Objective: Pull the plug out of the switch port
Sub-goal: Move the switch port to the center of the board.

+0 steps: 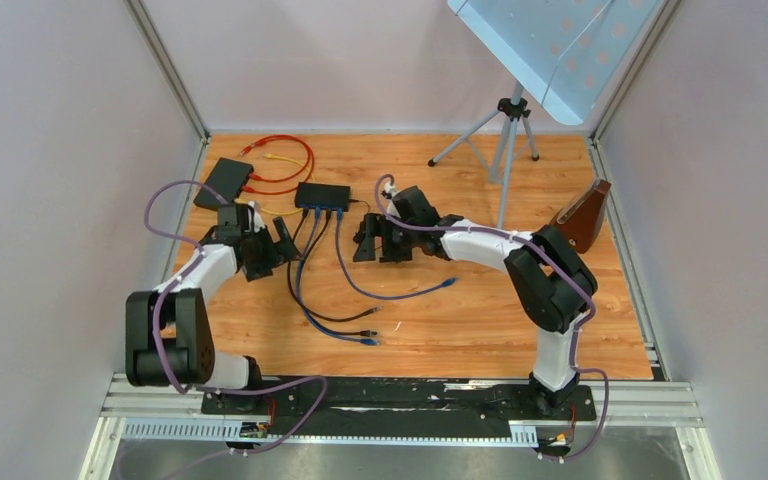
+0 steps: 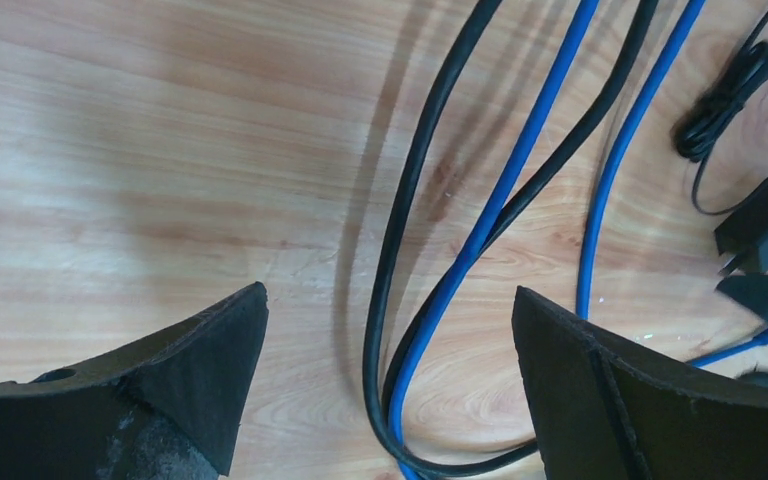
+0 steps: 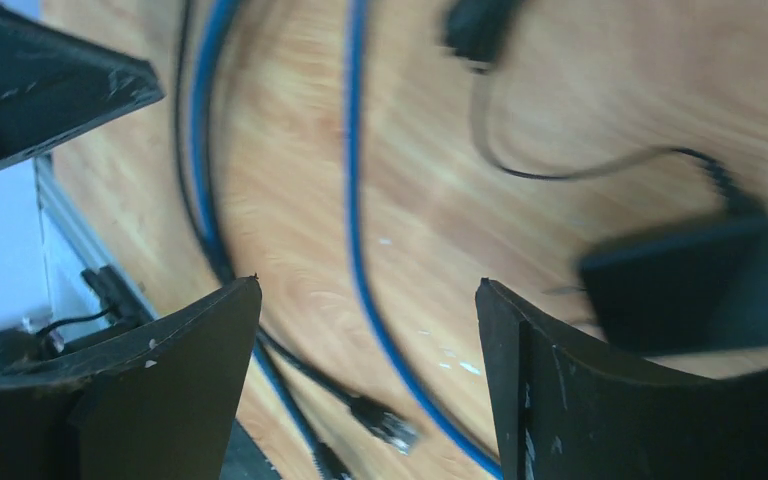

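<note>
The black switch lies at the back middle of the wooden table, with blue plugs in its front ports. Black and blue cables run from it toward me. My left gripper is open and empty just left of the cables, below the switch. In the left wrist view the open gripper straddles a black cable and a blue cable on the table. My right gripper is open and empty right of the switch. In its wrist view the gripper is over a blue cable.
A second black box with red and yellow cables lies at the back left. A black power adapter with a thin coiled lead lies near the right gripper. Loose cable ends lie mid-table. A tripod and a brown object stand at the back right.
</note>
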Robot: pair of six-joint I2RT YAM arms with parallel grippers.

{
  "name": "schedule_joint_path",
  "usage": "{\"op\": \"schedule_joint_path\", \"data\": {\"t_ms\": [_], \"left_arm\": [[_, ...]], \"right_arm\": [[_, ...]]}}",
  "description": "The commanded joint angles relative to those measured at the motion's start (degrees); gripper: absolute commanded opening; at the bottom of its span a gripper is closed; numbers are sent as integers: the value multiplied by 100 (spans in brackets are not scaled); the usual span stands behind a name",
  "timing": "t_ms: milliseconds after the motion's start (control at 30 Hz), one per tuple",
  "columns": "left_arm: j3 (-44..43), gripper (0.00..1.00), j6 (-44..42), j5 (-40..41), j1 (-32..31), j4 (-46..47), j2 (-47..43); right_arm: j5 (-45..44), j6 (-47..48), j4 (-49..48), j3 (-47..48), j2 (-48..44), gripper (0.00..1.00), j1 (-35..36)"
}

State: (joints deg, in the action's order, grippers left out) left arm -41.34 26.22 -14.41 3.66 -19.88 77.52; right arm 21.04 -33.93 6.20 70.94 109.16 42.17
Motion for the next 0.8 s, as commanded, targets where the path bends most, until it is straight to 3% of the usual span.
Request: {"op": "schedule_joint_path", "data": {"t_ms": [0, 367, 433, 767], "left_arm": [[-361, 97, -287, -380, -272, 277, 621], [-733, 79, -701, -749, -1164, 451, 1518], [-749, 69, -735, -752, -1305, 426, 1633], [-813, 62, -1190, -909, -2077, 26, 1587]], "right_arm": [[-195, -282, -174, -356, -329, 78, -286], [-40, -276, -362, -687, -576, 76, -516], [-2, -276, -405, -727, -583, 75, -533], [-289, -73, -453, -980, -665, 74, -711]]}}
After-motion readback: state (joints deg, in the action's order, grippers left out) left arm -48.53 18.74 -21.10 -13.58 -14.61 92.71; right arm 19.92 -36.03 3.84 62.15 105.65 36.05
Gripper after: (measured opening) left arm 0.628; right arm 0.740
